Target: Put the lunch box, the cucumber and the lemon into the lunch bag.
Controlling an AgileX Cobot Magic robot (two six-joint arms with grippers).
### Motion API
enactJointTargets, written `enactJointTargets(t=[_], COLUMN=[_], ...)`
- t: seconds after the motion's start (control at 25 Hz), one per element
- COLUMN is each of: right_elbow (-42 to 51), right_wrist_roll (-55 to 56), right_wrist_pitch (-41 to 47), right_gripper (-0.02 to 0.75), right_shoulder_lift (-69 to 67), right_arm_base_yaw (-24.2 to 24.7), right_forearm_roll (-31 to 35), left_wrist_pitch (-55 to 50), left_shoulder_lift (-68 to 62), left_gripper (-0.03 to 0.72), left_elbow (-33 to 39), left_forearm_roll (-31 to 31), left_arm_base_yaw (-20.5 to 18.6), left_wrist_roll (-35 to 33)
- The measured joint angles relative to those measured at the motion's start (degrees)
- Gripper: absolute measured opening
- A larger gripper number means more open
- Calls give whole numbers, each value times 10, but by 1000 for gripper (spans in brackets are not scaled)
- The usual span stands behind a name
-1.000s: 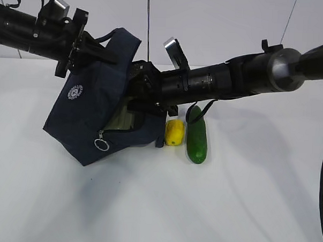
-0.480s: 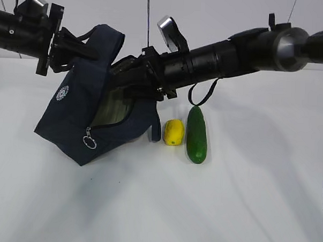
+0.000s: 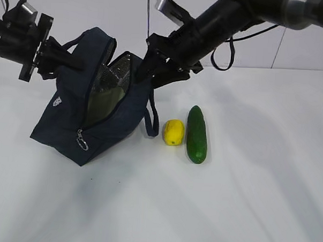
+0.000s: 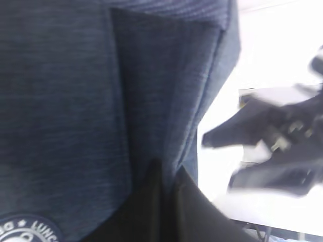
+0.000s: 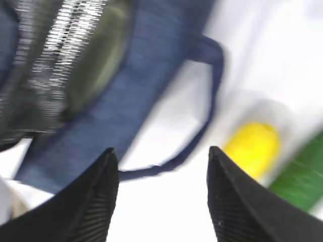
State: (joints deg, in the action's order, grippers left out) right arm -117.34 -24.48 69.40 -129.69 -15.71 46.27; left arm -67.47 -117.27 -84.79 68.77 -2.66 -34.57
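Observation:
The navy lunch bag [image 3: 67,125] stands tilted on the white table, its top zipper open and its silver lining showing. The pale green lunch box [image 3: 100,105] lies inside it and also shows blurred in the right wrist view [image 5: 96,65]. My left gripper [image 3: 73,62] is shut on a fold of the bag's fabric [image 4: 166,101] at its upper left. My right gripper [image 3: 152,76] is open and empty above the bag's right edge [image 5: 161,151]. The yellow lemon [image 3: 173,132] and the dark green cucumber [image 3: 197,134] lie side by side right of the bag.
A loop handle [image 3: 151,120] hangs from the bag's right side toward the lemon. A metal ring pull [image 3: 82,145] hangs at the zipper's low end. Thin cables hang against the back wall.
My right gripper has drawn up and out of the bag's opening, now empty. My left gripper has pulled the bag's top leftward, and the bag stands more upright with the lunch box inside.

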Motion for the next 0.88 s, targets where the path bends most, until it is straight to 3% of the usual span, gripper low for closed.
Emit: enactJointTargets(t=[0.56,0.88], right_elbow=[-28,-29], right_wrist_roll=[234,325], right_wrist_pitch=[10,10], right_gripper=[437,443], right_shoulder_lift=[29,18], right_arm_base_yaw=[-9,-11], right_forearm_roll=[-305,-358], left_wrist_pitch=[-2,-2], left_shoulder_lift=[0,0], left_gripper=[-9,-9], left_elbow=[0,0], left_forearm_roll=[-57,-58], left_arm_base_yaw=[-20,-22], left_wrist_roll=[39,40])
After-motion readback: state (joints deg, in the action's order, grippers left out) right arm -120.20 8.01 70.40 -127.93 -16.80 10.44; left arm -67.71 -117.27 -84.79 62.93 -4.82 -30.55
